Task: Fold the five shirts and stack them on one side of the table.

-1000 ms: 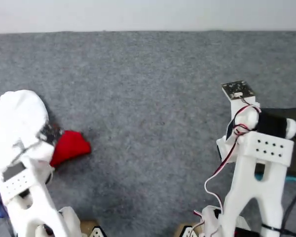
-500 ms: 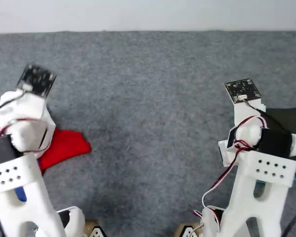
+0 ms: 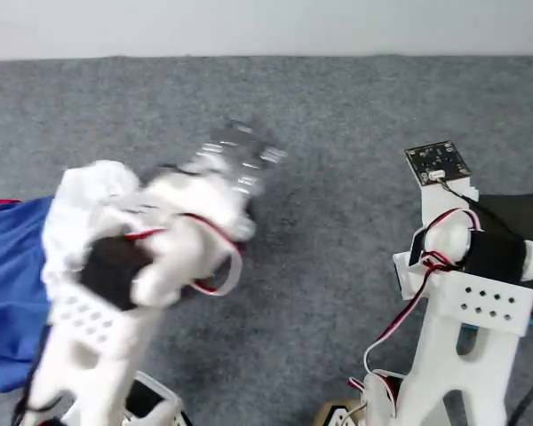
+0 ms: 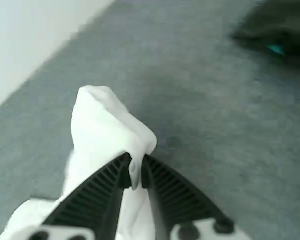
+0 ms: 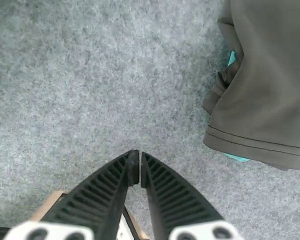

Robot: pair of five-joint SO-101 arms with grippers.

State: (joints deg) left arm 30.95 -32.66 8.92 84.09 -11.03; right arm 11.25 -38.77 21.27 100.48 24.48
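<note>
Over grey table (image 3: 338,133), pinching white shirt (image 4: 105,130) in left gripper (image 4: 135,172); hovering right gripper (image 5: 140,167) closed, empty, beside dark shirt (image 5: 270,90).

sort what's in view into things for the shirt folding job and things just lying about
For the job: white shirt, pinched in the left end effector; blue shirt; dark shirt; teal cloth under it, perhaps a shirt.
Just there: grey table cover; pale wall behind.

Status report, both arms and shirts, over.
Left gripper jaws shut on white shirt. Right gripper jaws shut, empty, near dark shirt. Blue shirt lies by left arm.
</note>
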